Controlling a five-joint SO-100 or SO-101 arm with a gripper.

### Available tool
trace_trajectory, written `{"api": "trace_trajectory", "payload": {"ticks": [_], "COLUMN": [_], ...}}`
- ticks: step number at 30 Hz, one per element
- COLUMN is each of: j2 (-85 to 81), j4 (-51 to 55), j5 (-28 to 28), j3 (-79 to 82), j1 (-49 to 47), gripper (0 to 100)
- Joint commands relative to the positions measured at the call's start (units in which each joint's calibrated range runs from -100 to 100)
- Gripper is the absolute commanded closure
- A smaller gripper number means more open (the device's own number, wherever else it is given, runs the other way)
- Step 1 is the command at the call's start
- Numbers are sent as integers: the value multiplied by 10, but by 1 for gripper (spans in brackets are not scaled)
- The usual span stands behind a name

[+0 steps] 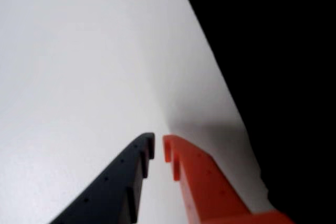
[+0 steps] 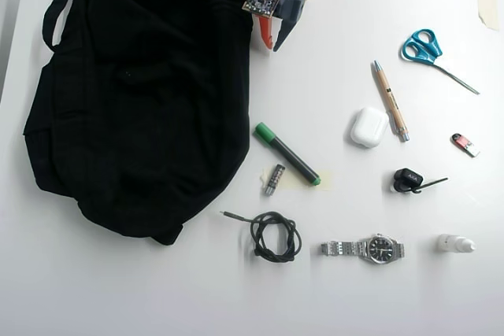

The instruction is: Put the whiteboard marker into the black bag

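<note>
The whiteboard marker [image 2: 287,153], with black barrel and green cap, lies at an angle on the white table just right of the black bag [image 2: 134,92]. The bag lies floppy over the left half of the overhead view, and its edge fills the right of the wrist view [image 1: 283,51]. My gripper [image 2: 274,43] is at the top, next to the bag's upper right edge and well above the marker in the picture. In the wrist view the gripper [image 1: 159,148] has its black and orange fingertips almost together, with nothing between them, over bare table.
Near the marker lie a small grey cylinder [image 2: 274,179] and a coiled black cable [image 2: 274,236]. To the right are a wooden pen [image 2: 390,100], white earbud case [image 2: 369,127], scissors [image 2: 429,49], watch [image 2: 370,249], black clip [image 2: 409,180] and small white bottle [image 2: 455,244].
</note>
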Motion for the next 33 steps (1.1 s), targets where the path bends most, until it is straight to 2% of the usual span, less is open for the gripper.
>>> {"api": "trace_trajectory", "payload": {"ticks": [1, 15, 18, 25, 29, 33], "j2": [-7, -7, -7, 20, 117, 320], "j4": [-11, -11, -38, -63, -114, -133], "j5": [2, 2, 5, 72, 78, 77], "j3": [8, 8, -28, -158, -208, -313], "j1": [-4, -4, -5, -27, -42, -98], "gripper": [98, 98, 98, 97, 97, 97]}}
